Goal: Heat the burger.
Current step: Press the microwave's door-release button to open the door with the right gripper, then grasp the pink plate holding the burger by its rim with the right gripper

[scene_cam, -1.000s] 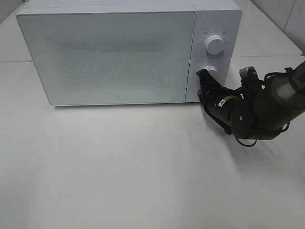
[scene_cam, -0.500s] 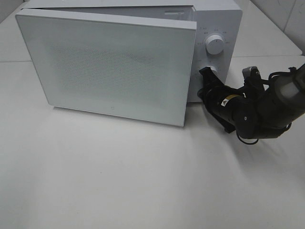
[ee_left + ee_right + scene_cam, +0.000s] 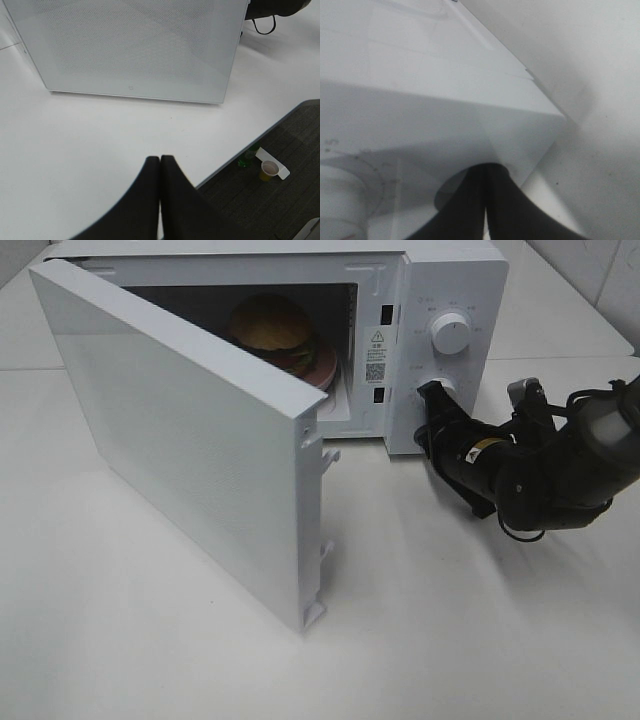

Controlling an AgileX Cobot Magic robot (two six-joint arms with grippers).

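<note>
Hidden: door [image 3: 190, 430] edge cuts off the burger's [image 3: 270, 325] lower front; right gripper [image 3: 432, 397] covers part of lower knob [image 3: 447, 387] | Contents: burger on pink plate [image 3: 327, 365] inside microwave [image 3: 480, 310], by worktop's [image 3: 450, 620] far edge | Jaws: right gripper's together; left gripper's [image 3: 160, 161] together, empty | Change: door, shut a second ago, now stands wide open

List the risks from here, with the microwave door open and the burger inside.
1. The door stands wide open with the burger on its pink plate inside; heating likely cannot start until it is shut.
2. The shut right gripper is at the lower knob; more force might slide the microwave back.
3. The shut left gripper faces the door; a hard push could slam it.
</note>
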